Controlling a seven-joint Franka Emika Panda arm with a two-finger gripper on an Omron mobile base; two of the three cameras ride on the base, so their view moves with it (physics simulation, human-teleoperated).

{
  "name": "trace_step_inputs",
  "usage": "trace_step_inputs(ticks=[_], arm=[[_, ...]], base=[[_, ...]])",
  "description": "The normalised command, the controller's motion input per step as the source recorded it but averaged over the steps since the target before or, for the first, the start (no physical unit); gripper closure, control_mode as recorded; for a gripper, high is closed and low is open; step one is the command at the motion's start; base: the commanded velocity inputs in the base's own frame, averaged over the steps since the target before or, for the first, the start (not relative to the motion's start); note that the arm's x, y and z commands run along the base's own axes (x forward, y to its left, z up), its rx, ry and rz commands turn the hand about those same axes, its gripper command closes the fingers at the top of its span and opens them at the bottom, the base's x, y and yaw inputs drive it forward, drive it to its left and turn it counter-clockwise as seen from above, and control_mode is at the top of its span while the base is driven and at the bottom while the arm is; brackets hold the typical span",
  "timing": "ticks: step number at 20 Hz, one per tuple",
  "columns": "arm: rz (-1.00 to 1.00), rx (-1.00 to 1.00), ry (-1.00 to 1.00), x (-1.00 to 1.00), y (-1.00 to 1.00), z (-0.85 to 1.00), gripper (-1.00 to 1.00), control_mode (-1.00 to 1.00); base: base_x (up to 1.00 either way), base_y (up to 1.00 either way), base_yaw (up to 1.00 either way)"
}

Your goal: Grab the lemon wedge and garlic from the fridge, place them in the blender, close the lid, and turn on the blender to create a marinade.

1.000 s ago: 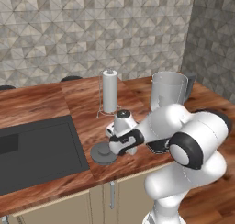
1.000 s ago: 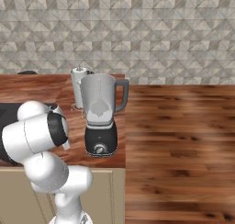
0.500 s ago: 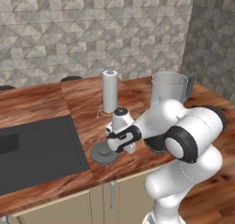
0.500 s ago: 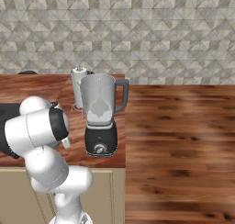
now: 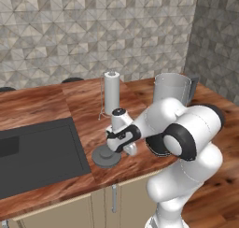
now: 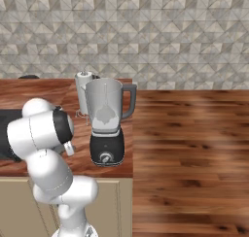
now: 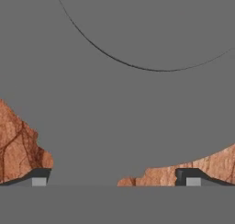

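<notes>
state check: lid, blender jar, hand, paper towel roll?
lid: flat on the counter, off the jar, directly under the hand
blender jar: upright on its base, top uncovered
hand: open, fingers spread over the lid, not gripping it
paper towel roll: upright on its wire stand

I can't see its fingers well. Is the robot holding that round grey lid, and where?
Not yet. The gripper is open, its fingers spread just over the lid lying flat on the counter.
</notes>
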Motion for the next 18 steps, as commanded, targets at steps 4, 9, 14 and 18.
trace_step_inputs(ticks=[4,9,14,18], arm=[[-0.06,0.00,-0.05,0.00,0.09,-0.29,-1.00,-1.00],[-0.12,0.00,-0.09,0.00,0.00,-0.24,-1.00,-1.00],[-0.13,0.00,-0.11,0.00,0.00,-0.26,1.00,-1.00],[-0.11,0.00,-0.11,0.00,0.00,-0.18,1.00,-1.00]], base=[[0.00,0.00,0.00],[0.00,0.00,0.00],[0.00,0.00,0.00],[0.00,0.00,0.00]])
